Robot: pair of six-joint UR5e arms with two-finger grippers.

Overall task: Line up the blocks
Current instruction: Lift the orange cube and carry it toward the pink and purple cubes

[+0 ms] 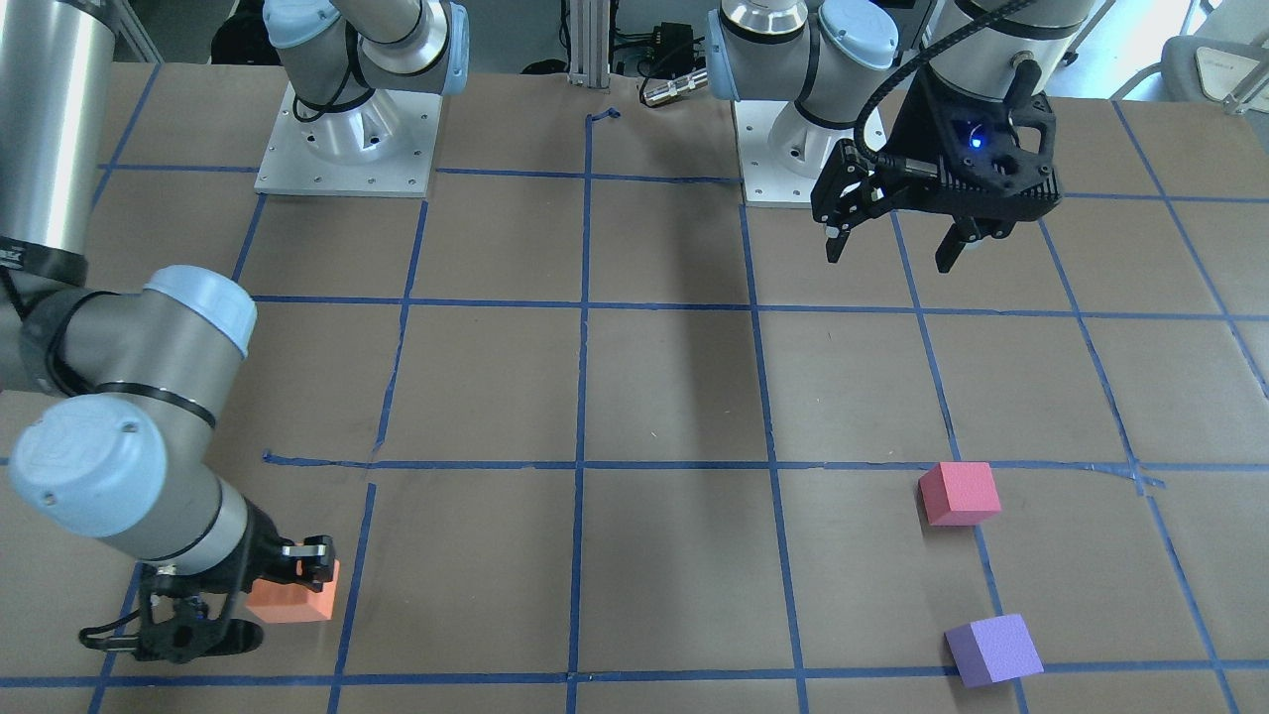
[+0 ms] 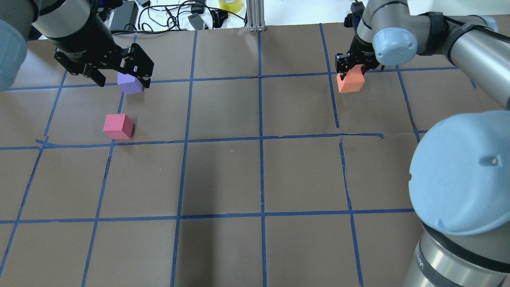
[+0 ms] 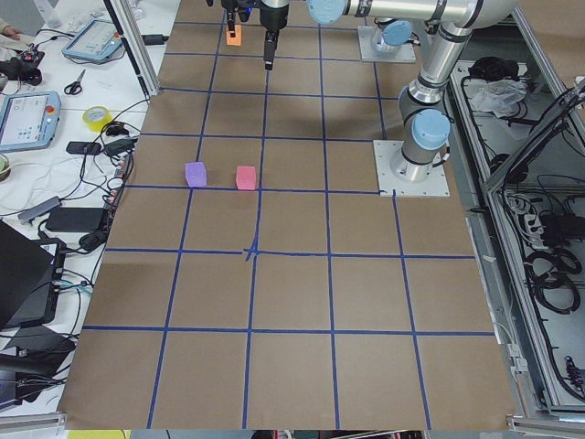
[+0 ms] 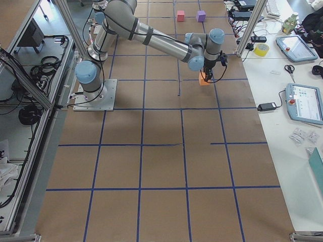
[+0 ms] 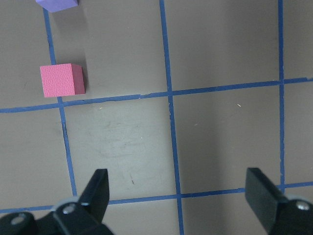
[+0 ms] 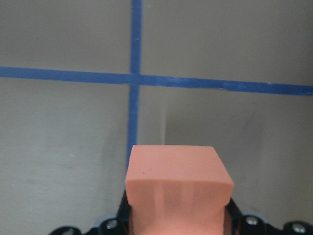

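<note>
Three blocks are split across the table (image 2: 239, 179). The orange block (image 2: 350, 83) is far right, clamped in the right gripper (image 2: 350, 73), probably for carrying across. The pink block (image 2: 118, 126) and purple block (image 2: 130, 84) stand far left, purple farther, already a short row. The left gripper (image 1: 890, 256) hangs near them, spread wide and empty, seemingly keeping clear.

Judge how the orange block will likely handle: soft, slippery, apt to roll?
Probably light and slightly soft: the orange block has a matte, foam-like face. That surface should hold in the right claw rather than slip. Flat faces and square edges suggest it slides when pushed, not rolls.
</note>
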